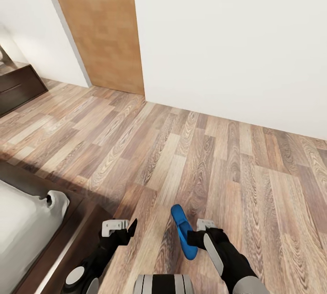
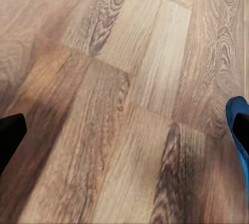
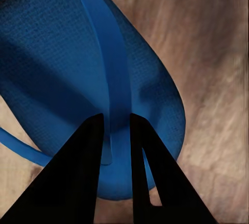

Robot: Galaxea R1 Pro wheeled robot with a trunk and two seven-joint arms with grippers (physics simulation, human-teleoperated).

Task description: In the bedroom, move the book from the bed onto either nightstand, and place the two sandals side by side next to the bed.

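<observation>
A blue sandal point(image 1: 184, 232) hangs at the lower centre of the head view, held by the right gripper point(image 1: 200, 232) above the plank floor point(image 1: 190, 158). In the right wrist view the two dark fingers point(image 3: 78, 182) pinch the sandal's thin strap point(image 3: 115, 94) between them, with the textured sole point(image 3: 46, 73) behind. The left gripper point(image 1: 121, 229) hovers at lower centre-left, near the bed's dark frame point(image 1: 77, 235); its jaws look spread and hold nothing. The off-white mattress point(image 1: 22, 230) fills the lower left corner. A tan door point(image 1: 102, 26) stands at upper left against the white wall point(image 1: 236, 40), and dark wooden furniture point(image 1: 18, 87) sits at the left edge.
</observation>
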